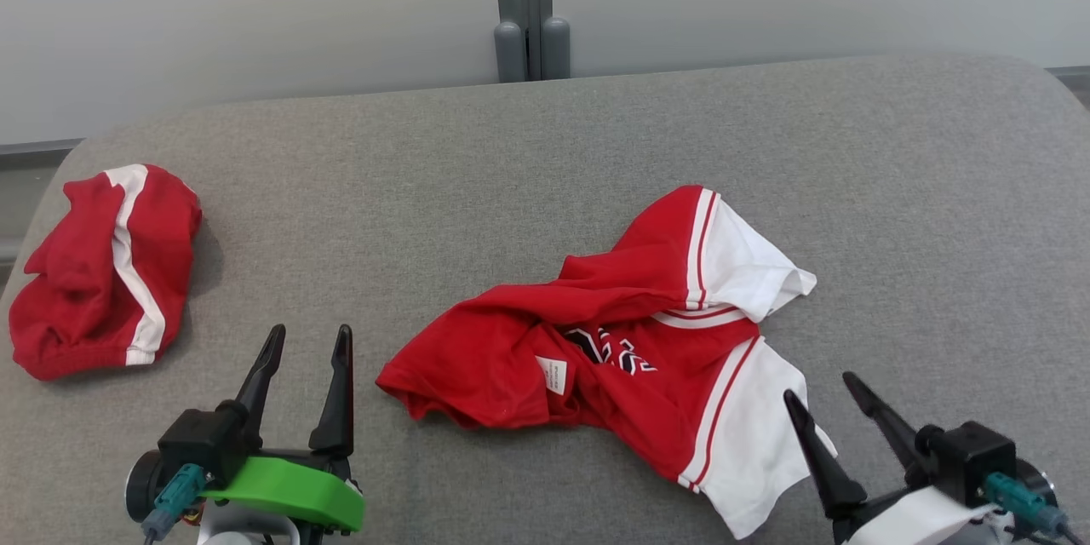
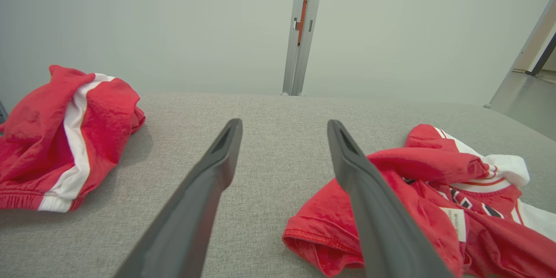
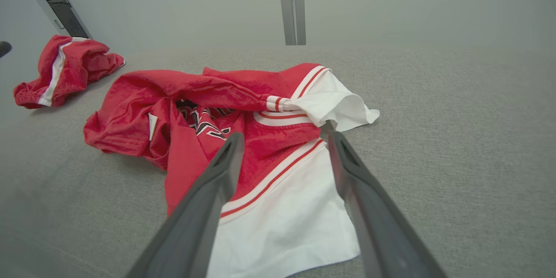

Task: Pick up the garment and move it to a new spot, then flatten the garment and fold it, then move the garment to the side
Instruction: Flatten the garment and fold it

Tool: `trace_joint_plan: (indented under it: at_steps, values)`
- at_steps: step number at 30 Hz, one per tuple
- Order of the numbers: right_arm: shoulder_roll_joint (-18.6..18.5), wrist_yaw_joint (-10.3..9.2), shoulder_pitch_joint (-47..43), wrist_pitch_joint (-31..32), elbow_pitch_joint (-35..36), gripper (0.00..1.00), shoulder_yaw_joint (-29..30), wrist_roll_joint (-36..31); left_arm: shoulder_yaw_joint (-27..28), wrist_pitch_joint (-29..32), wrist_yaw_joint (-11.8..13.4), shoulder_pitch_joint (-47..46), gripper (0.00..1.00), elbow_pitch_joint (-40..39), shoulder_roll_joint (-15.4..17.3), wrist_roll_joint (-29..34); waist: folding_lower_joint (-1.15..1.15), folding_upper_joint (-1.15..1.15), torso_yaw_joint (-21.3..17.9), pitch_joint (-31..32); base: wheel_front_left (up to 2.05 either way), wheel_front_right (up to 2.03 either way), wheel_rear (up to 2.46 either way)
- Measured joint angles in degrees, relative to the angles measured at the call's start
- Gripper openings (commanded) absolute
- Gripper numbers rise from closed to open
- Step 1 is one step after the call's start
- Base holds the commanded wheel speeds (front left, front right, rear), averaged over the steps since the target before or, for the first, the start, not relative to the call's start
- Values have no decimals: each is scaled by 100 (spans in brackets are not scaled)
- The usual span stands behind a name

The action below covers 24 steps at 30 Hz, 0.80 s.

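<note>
Head view: the shirt (image 1: 613, 341) lies crumpled mid-bench. Its red body is bunched, its white sleeves are spread to the right and a label is turned out. Nothing grips it.

We judge the step in hand to be the first pick-up. The right pincer (image 1: 817, 385) is released and empty at the near white sleeve; we cannot tell whether it touches. The left pincer (image 1: 310, 330) is also released, just beside the red hem.

For a clean lift we would take the hem on the left and the sleeve seam on the right, not the bunched middle, so the cloth opens as it rises.

A second red bundle (image 1: 102, 272) sits far left, so the new spot should avoid it.

The bench (image 1: 511, 153) is grey woven fabric with rounded corners. Behind it are a pale wall (image 1: 255, 17) and a grey post (image 1: 530, 8).
</note>
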<state>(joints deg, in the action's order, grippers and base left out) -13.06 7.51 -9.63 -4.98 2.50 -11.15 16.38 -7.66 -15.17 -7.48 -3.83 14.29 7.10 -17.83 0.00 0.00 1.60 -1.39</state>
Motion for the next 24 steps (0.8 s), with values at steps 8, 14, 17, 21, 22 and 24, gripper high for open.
trace_joint_plan:
  at_steps: [8, 14, 17, 21, 22, 24]
  values:
    - [-201, 2, 984, 102, -164, 100, 103, -311, -33, 1, 0, -5, 100, 7, -9, 1, 0, 0, 121, -10, 0, 0, 0]
    - [-191, 2, 1954, 156, -840, 100, -92, -467, -86, 0, 0, -96, 100, 3, 8, -1, 0, 0, 285, -82, 0, 0, 0]
    - [-170, 2, 2353, 133, -1327, 100, -83, -556, -123, 0, 0, -154, 100, -2, 14, -3, 0, 0, 386, -138, 0, 0, 0]
    - [-145, 2, 2844, 104, -2100, 100, 16, -668, -155, 0, 0, -190, 100, 0, 27, -29, 0, 0, 522, -239, 0, 0, 0]
    - [-154, 2, 2944, 103, -2274, 100, 40, -692, -158, 1, 0, -212, 100, 3, 33, -34, 0, 0, 550, -266, 0, 0, 0]
    - [-162, 2, 3175, 79, -2659, 100, 105, -713, -162, 0, 0, -275, 100, 2, 36, -47, 0, 0, 618, -335, 0, 0, 0]
